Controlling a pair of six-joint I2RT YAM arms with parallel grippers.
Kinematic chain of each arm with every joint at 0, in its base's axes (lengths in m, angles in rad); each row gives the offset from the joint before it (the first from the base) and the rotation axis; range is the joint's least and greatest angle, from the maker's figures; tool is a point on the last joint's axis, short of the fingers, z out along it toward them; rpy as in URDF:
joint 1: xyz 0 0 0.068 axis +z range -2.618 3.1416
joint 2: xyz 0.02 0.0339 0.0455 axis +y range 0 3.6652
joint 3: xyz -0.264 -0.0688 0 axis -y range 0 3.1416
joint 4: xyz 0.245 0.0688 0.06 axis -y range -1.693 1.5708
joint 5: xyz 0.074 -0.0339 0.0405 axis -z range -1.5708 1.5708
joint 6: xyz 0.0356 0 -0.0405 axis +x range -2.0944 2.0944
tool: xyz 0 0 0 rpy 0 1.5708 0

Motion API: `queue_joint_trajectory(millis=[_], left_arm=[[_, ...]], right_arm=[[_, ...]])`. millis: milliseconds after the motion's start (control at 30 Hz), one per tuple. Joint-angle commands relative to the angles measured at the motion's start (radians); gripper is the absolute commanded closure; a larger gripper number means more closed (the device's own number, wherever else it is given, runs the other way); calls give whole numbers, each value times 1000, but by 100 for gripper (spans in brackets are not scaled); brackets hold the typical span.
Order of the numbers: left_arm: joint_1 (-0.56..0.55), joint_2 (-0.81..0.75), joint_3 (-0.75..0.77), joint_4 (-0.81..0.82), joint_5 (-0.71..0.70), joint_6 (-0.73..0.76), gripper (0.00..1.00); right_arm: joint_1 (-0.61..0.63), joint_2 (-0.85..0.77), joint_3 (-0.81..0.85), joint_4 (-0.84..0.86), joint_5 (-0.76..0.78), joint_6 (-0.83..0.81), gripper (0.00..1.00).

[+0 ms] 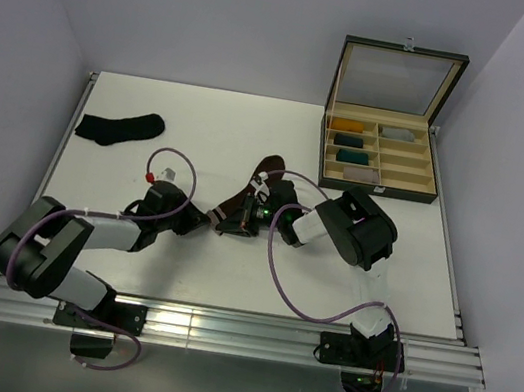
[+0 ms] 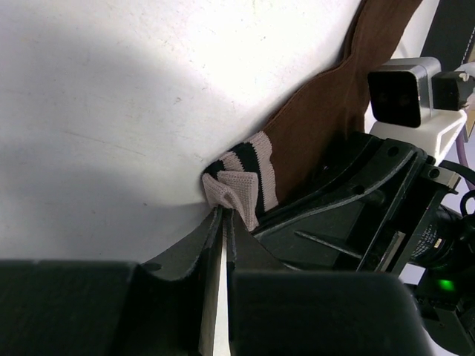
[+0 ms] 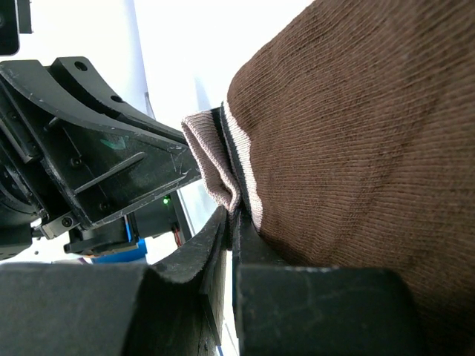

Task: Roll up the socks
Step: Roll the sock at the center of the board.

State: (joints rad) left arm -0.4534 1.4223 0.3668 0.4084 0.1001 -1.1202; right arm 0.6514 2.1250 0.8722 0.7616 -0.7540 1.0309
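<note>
A dark brown sock [image 1: 255, 187] with pale stripes at its cuff lies stretched across the middle of the white table [image 1: 203, 125]. Its striped cuff [image 2: 249, 176] is bunched up at the near end. My left gripper [image 2: 222, 212] is shut on the pale edge of that cuff. From the opposite side my right gripper [image 3: 234, 213] is shut on the same cuff edge, with the brown sock body [image 3: 356, 133] filling its view. The two grippers meet tip to tip [image 1: 222, 222]. The plain black sock [image 1: 120, 126] lies flat at the far left, apart from both arms.
A dark wooden box [image 1: 430, 175] with its lid raised stands at the back right, holding mustard, teal and grey rolled bundles in its compartments. Purple cables loop over the table beside both arms. Walls close in on the left and right.
</note>
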Motion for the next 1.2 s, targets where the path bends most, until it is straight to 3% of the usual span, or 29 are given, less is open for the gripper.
queue_joint_trajectory(millis=[0, 467, 767, 933, 1167], left_arm=[[-4, 16, 11, 72, 20, 0, 88], [-4, 46, 0, 174, 13, -42, 85], [-4, 144, 12, 181, 9, -73, 85], [-4, 159, 14, 106, -26, -92, 87], [-7, 93, 34, -55, -124, -90, 90]], right_arm=[[-6, 30, 17, -90, 39, -43, 99], [-6, 56, 31, -101, 28, -17, 99], [-6, 61, 40, -131, 30, -29, 98], [-6, 17, 42, -220, 67, -100, 88], [-1, -129, 67, -445, 174, -253, 62]])
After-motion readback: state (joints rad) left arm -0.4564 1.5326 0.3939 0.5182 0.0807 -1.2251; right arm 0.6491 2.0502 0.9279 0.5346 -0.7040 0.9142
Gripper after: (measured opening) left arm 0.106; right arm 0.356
